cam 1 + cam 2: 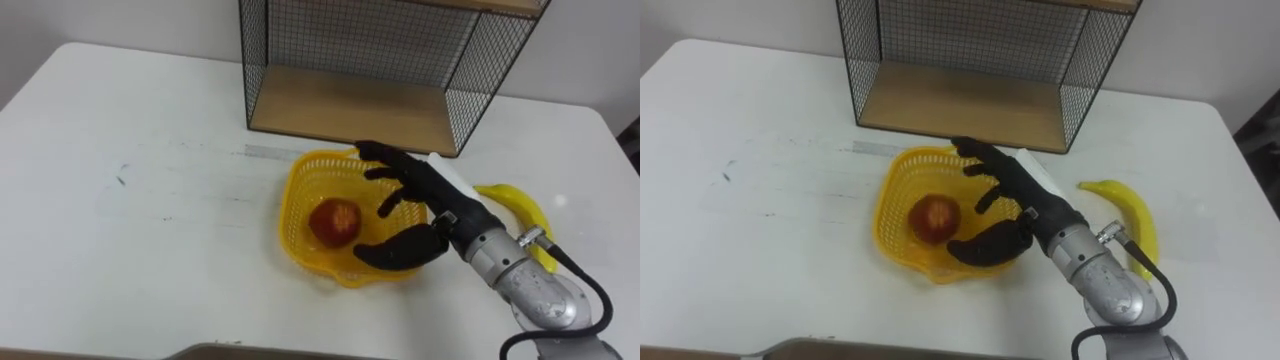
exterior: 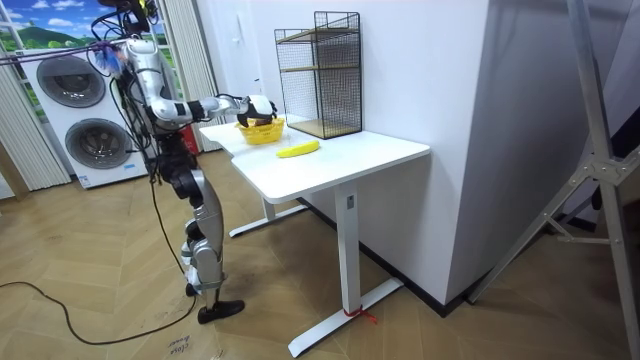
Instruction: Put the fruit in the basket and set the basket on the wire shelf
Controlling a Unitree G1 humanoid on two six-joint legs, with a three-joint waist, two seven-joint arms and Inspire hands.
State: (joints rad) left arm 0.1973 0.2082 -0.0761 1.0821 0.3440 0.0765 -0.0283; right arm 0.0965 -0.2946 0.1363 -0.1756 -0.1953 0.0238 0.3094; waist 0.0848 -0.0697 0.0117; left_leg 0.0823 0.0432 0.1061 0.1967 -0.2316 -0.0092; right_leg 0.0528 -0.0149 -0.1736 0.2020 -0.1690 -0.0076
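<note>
Right hand (image 1: 428, 198) hangs over the basket (image 1: 297, 185), fingers spread, gripping nothing. The apple (image 1: 335, 222) sits inside. The banana (image 1: 522, 207) lies on the desk (image 1: 150, 200) beside the basket, likely the next pick, and the wire shelf (image 1: 350, 105) stands just behind.

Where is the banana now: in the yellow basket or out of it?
Out: the banana lies on the table beside the basket; an apple sits inside.

— What sits on the white table (image 1: 150, 150)?
— A wire shelf (image 1: 340, 105) at the back (black mesh, wooden floor), a yellow basket (image 1: 297, 195) just in front of it, and a banana (image 1: 522, 207) near the basket's right side.
</note>
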